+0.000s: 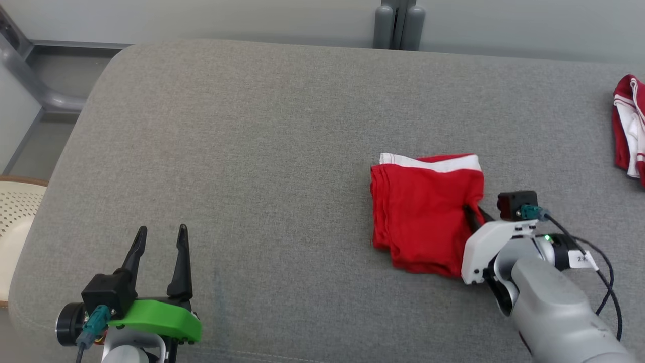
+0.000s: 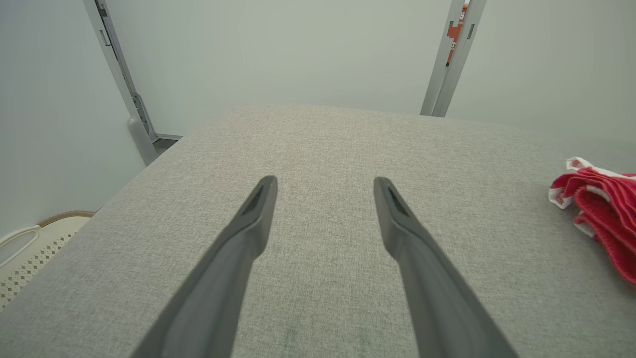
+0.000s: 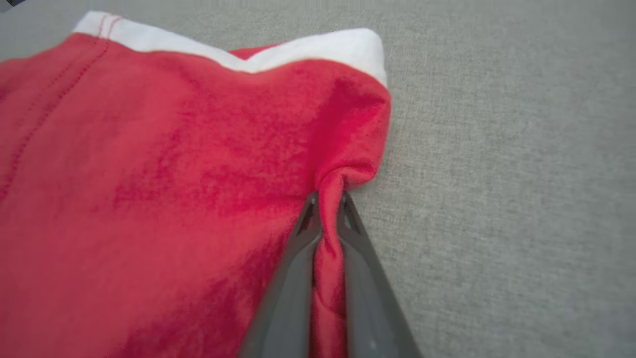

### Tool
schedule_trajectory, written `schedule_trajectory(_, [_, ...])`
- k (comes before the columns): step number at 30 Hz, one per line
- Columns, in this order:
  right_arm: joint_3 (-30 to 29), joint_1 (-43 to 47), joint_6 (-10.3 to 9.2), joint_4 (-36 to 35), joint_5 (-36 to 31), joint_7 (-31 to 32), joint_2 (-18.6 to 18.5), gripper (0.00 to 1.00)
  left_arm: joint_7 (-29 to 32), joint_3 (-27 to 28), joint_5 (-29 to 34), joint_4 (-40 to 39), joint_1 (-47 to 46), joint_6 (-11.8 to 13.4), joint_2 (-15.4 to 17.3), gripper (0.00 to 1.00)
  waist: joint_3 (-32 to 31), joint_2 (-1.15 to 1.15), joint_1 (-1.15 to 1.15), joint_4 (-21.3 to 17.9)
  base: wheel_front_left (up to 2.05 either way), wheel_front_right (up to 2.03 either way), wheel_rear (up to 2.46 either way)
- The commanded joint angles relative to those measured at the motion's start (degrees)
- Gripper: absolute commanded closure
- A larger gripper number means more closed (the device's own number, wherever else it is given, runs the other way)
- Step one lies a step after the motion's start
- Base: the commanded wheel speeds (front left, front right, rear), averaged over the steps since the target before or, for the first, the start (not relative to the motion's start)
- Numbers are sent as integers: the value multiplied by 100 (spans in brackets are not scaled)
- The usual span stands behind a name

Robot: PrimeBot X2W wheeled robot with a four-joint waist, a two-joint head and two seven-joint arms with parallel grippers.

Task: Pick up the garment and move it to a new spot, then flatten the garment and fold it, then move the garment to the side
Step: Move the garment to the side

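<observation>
- Right end effector (image 3: pixel 328 199) pinched on the right edge of the folded red garment (image 1: pixel 423 212); cloth lies left of it.
- Bare grey surface (image 1: pixel 252 151) stretches left; another red-white garment (image 1: pixel 629 126) far to its right.
- Left end effector (image 1: pixel 162 229) wide apart, empty, fingers forward.

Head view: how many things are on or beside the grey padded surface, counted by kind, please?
Red garments: 2, folded garment and second garment.
Grippers: 2, left gripper and right gripper.
Cream perforated baskets: 1, basket.
Total: 5.
</observation>
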Motion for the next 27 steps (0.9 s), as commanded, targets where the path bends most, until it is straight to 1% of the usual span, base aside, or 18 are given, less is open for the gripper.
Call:
schedule_trajectory(1, [79,-175,-14,-17,-15,-14,-122,100,-16,28,-20,-1,-101,-10,-3,0,27,0,0,-22,0,0,0])
schedule_trajectory(5, [423,-560,-13,-133,-97,50,-367,100,-16,65,-28,-78,-165,-11,-42,0,159,0,0,-99,0,0,0])
schedule_trajectory(10, [824,-1089,-13,-279,-99,215,-839,100,-16,59,2,-178,-212,-16,-84,0,421,0,0,-295,0,0,0])
schedule_trajectory(16, [1221,-1697,-13,-509,3,477,-1536,100,-16,79,26,-312,-350,-21,-105,0,811,0,0,-589,0,0,0])
schedule_trajectory(20, [1374,-2093,-13,-706,144,648,-2066,100,-16,55,66,-447,-510,-25,-104,0,1140,0,0,-793,0,0,0])
schedule_trajectory(27, [1595,-2612,-12,-1015,404,977,-2984,100,-16,-72,131,-699,-824,-26,11,0,1649,0,0,-1042,0,0,0])
